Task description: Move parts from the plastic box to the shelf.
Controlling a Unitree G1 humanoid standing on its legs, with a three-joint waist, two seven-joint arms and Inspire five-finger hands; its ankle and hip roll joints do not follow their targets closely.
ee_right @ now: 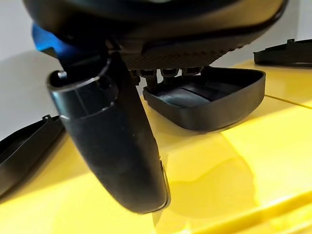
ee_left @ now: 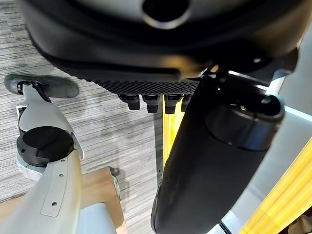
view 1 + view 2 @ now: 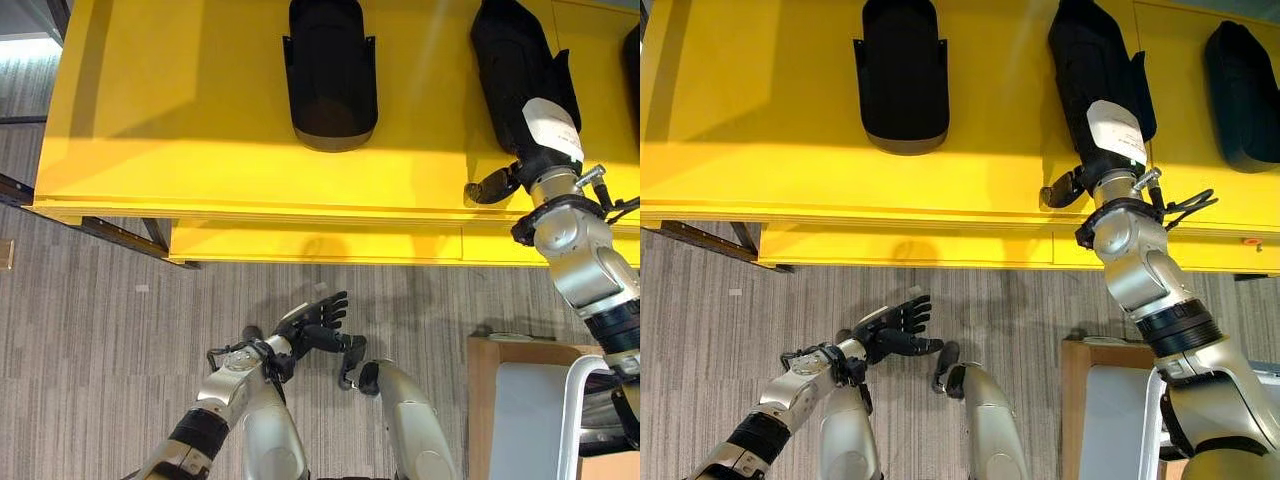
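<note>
Three black moulded parts lie on the yellow shelf [image 3: 180, 120]: one in the middle [image 3: 330, 70], one to its right [image 3: 510, 55], and a third at the far right [image 3: 1240, 90]. My right hand [image 3: 548, 128] hovers above the near end of the second part [image 1: 204, 102] with its fingers straight. Its thumb [image 3: 490, 186] sticks out sideways over the shelf's front edge and grips nothing. My left hand [image 3: 315, 320] hangs low over the floor, open and empty, with its fingers [image 2: 156, 101] spread.
A brown box [image 3: 485, 395] with a pale grey inside stands on the floor at the lower right, and a white tube frame [image 3: 572, 410] is beside it. Dark metal bars [image 3: 100, 230] run under the shelf's left end. Grey striped carpet lies below.
</note>
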